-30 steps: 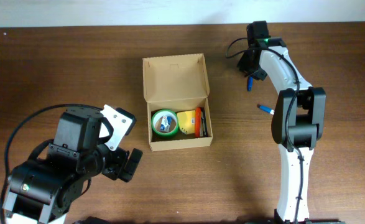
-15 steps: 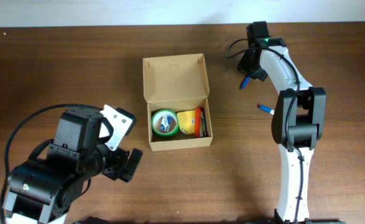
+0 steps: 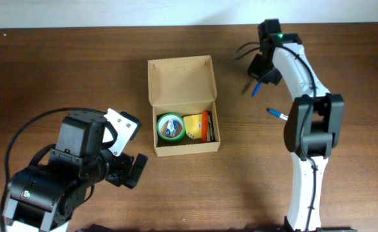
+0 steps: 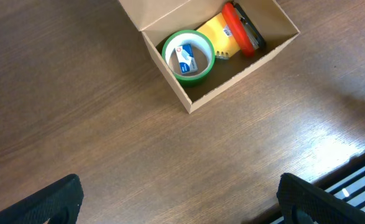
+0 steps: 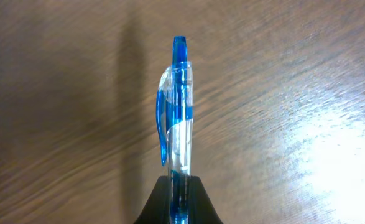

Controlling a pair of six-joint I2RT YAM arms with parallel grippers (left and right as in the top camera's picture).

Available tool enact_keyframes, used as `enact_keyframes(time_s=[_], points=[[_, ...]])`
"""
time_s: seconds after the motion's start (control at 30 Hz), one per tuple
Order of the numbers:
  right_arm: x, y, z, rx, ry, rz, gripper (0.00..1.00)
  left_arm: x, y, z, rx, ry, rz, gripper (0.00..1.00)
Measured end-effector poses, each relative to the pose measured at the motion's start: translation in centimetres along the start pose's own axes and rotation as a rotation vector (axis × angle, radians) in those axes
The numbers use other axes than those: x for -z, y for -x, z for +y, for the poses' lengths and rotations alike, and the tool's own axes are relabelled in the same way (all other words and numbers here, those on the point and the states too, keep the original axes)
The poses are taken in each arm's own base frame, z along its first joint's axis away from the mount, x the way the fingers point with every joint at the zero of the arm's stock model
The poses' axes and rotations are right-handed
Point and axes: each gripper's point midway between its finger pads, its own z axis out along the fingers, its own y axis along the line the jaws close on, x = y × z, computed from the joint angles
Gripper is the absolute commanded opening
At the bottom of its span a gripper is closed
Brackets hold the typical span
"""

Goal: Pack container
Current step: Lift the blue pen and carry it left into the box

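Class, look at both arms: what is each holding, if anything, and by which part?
The right arm's jaws are shut on a blue pen, pinching the barrel end opposite its clip. The left arm's jaws are open and hold nothing.

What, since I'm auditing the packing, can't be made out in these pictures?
- Right wrist: lower end of the pen, hidden inside the right gripper and cut by the bottom edge.
- Left wrist: print on the packet inside the green tape roll, too small.
- Overhead: right gripper's fingertips, under its own wrist.
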Motion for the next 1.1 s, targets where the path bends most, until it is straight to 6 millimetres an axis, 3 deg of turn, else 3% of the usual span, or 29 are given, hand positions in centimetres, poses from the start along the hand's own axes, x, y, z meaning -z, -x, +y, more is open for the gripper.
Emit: enact_keyframes(time_s=[0.23,0.4,0.5,0.73,1.1], points=[[9.0,0.8,1.8,0.025,0.161,-0.075,0.04,0.0,0.0,0.0,0.0,0.0,0.0,1.0],[14.7,-0.2,2.8,0.099,0.231,-0.129,0.04,0.0,0.0,0.0,0.0,0.0,0.0,1.0],[16.9,-2.0,4.5,0.204,0.26,-0.149,0.04,0.0,0.0,0.0,0.0,0.0,0.0,1.0],[19.3,-8.3,9.1,0.536,0.301,-0.13,0.04,0.0,0.0,0.0,0.0,0.0,0.0,1.0],[19.9,-16.2,12.4,1.079,0.303,-0.092,0.04,0.0,0.0,0.0,0.0,0.0,0.0,1.0]])
